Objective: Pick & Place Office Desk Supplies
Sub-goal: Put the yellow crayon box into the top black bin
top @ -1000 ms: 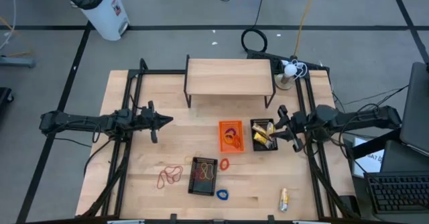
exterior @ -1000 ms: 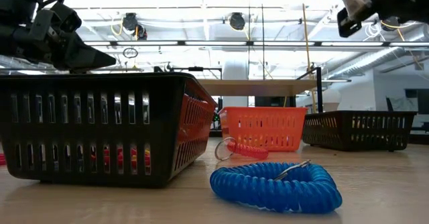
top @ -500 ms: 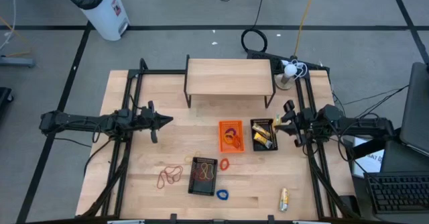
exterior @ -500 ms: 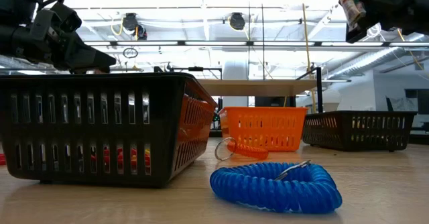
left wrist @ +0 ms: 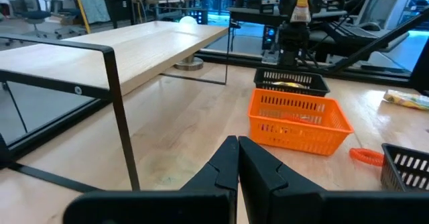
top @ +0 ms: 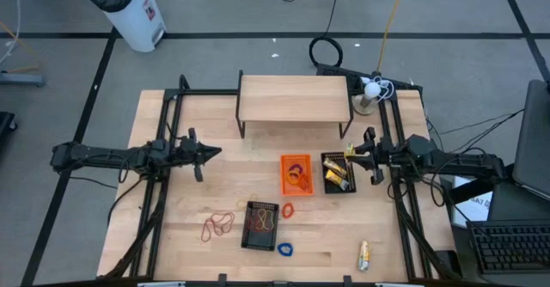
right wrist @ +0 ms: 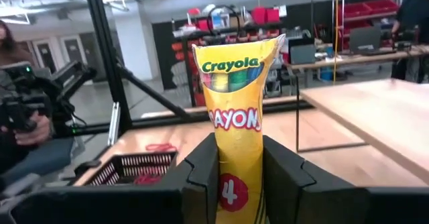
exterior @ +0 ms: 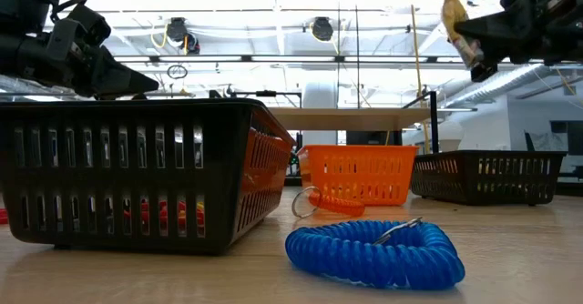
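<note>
Top view: right hand (top: 351,155) is hovering just above the far end of the black bin (top: 339,173) at the worktop's right side, w/ fingers clamping a yellow crayon packet (right wrist: 234,123) upright between them. In the right wrist view the packet is reading "Crayola Crayons" and is standing well above the fingertips (right wrist: 202,158). Low view is showing the same packet (exterior: 453,15) raised high over the worktop (top: 215,192), clear of all bins.

Left hand (top: 213,154) is waiting at the worktop's left-centre, held above the surface, fingers (left wrist: 224,163) pressed together on nothing.

Bins: orange bin (top: 296,174) is sitting just beside the black bin, both near centre-right; more yellow packets are lying inside the black bin. A second black bin (top: 261,225) is standing nearer the front edge, w/ coloured bands inside.

Loose items: red & orange rubber-band loops (top: 217,225) are lying left of the front bin; a red coil ring (top: 288,210) is lying just right of it; a blue coil ring (top: 284,249) is resting near its front-right corner; another yellow packet (top: 363,254) is lying apart toward the front right.

A wooden shelf (top: 295,98) on dark legs is standing at the worktop's far side. A person's hand (right wrist: 25,127) is showing in the room beyond, in the right wrist view.
</note>
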Action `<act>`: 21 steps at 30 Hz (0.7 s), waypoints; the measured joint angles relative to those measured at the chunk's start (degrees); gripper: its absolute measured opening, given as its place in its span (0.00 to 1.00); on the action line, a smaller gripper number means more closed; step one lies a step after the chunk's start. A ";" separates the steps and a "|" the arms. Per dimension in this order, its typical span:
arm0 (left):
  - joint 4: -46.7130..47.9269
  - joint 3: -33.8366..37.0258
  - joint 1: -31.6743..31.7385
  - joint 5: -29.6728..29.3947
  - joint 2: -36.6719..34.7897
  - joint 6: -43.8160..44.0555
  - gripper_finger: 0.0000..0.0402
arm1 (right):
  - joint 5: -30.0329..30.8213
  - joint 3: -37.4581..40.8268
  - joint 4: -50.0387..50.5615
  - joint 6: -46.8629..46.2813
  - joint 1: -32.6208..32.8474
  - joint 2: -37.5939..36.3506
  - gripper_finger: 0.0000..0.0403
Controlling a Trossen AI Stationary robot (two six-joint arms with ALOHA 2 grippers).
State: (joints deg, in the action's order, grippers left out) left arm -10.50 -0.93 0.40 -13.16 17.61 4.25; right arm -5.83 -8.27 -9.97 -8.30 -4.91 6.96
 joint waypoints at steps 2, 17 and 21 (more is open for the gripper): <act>0.09 0.00 -0.02 0.03 0.00 0.47 0.02 | 0.39 0.00 0.76 0.04 0.00 0.02 0.19; 0.07 0.00 -0.01 0.03 0.02 0.52 0.02 | 4.62 -0.51 2.04 0.13 0.00 0.58 0.20; 0.04 0.00 -0.02 0.03 0.01 0.52 0.02 | 4.68 -5.38 2.25 0.09 0.01 4.23 0.19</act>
State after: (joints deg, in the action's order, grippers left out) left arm -10.46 -0.93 0.38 -13.13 17.62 4.78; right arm -1.16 -13.65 -7.72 -8.20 -4.90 11.19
